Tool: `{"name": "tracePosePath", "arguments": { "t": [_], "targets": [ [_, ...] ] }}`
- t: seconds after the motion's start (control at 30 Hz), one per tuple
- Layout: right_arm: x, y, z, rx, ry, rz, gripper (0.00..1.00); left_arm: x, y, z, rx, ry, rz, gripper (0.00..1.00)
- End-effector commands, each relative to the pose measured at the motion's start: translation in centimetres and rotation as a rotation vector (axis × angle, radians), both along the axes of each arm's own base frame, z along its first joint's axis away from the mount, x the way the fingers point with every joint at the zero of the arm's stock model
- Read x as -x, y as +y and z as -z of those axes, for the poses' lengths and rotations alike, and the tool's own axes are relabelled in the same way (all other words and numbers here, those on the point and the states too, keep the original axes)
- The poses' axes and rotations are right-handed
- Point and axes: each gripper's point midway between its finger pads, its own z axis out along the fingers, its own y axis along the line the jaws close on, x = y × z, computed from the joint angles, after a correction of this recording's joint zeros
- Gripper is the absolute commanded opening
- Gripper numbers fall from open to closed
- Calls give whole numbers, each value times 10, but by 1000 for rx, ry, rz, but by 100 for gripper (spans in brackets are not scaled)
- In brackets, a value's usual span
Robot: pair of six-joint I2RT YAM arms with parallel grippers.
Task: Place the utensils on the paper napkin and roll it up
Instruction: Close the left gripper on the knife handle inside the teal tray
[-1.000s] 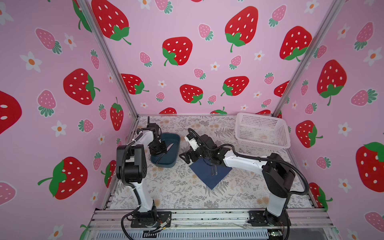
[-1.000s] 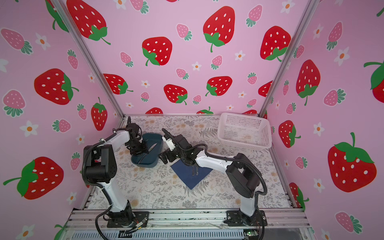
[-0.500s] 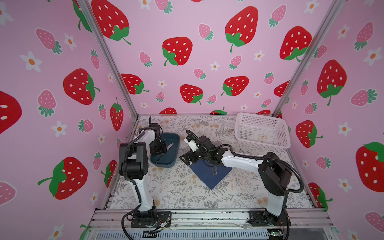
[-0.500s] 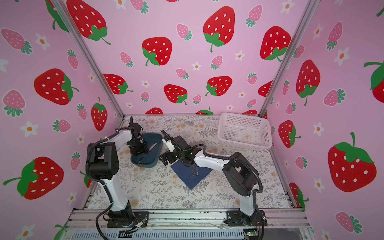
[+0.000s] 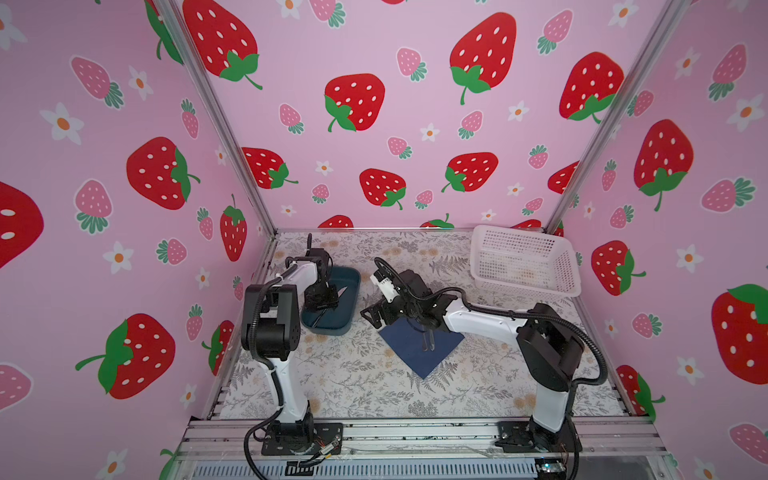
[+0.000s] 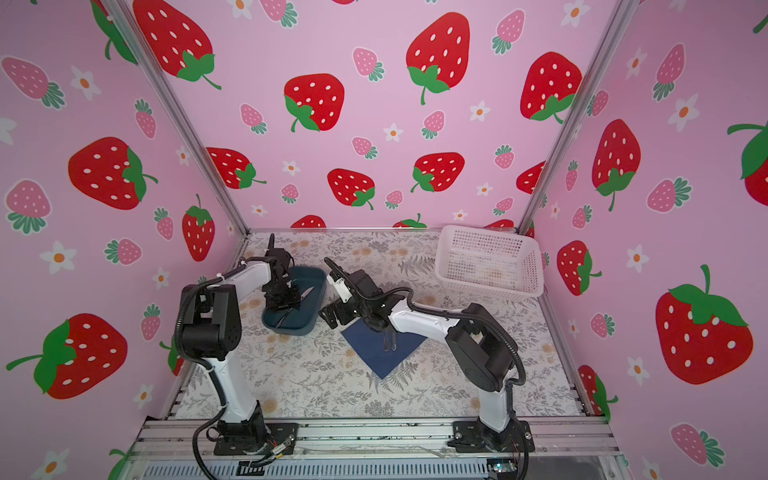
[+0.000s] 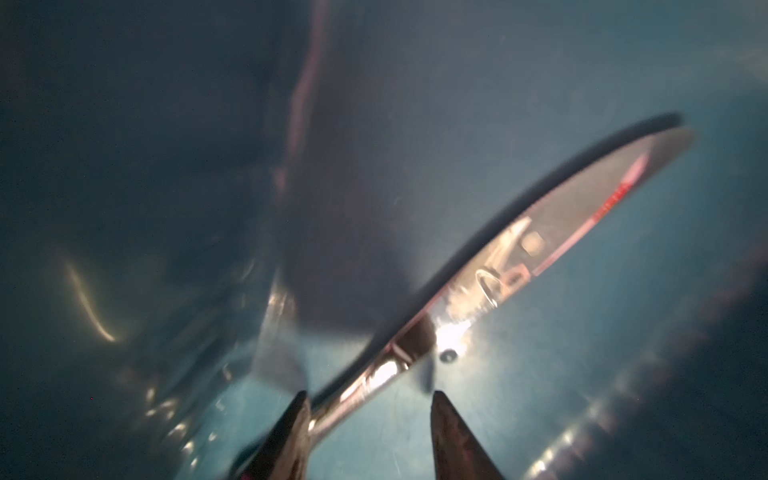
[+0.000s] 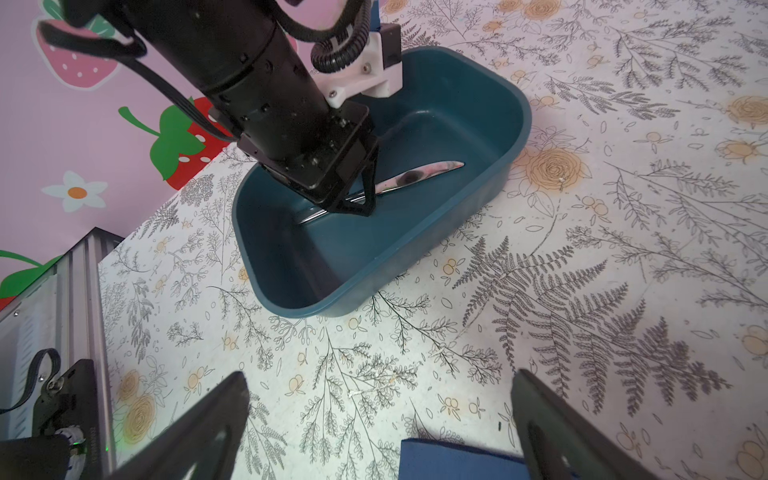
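Lying flat on the floral tabletop (image 5: 332, 386), the paper napkin (image 5: 409, 351) is a plain, matte, dark navy square turned corner-on like a diamond, its far corner hidden under the right arm in both top views. Two slender utensils (image 5: 428, 343) lie side by side on its middle. They look thin, pale and glossy, their near ends point toward the front rail, and their far ends are covered by the arm, so I cannot tell what kind they are.

A third piece, a knife (image 8: 419, 174), lies on the floor of the teal tub (image 8: 415, 270), which stands just left of the napkin. Its blade is bright and mirror-like, curved along one edge and tapering to a point, and it carries pink and red reflections in the left wrist view. Its narrower handle runs back between the fingers.

The left gripper (image 7: 370, 395) reaches down into the tub with its fingers partly spread astride the knife handle. One fingertip (image 7: 301, 409) sits right against the handle, while the other stands clear of it, so the knife is not pinched.

The right gripper (image 8: 380, 432) hangs low over bare tabletop between tub and napkin, just past the napkin's corner, fingers spread wide and holding nothing.

A white mesh basket (image 5: 523, 266) sits in the far right corner, well apart.
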Motion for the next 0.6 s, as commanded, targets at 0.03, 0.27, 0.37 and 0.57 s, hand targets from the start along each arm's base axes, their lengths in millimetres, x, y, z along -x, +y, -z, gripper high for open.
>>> {"name": "tracePosePath", "arguments": {
  "t": [0.03, 0.27, 0.37, 0.57],
  "targets": [
    [2, -9, 8, 23, 19, -1, 100, -5, 9, -9, -72, -82, -42, 51],
    [1, -21, 6, 34, 19, 4, 100, -5, -4, -11, -33, -100, -23, 51],
    [1, -26, 6, 44, 12, 6, 100, -1, -10, -1, -2, -80, -33, 48],
    [2, -31, 7, 47, 27, 23, 100, 7, -17, 6, 37, -11, -30, 39]
  ]
}}
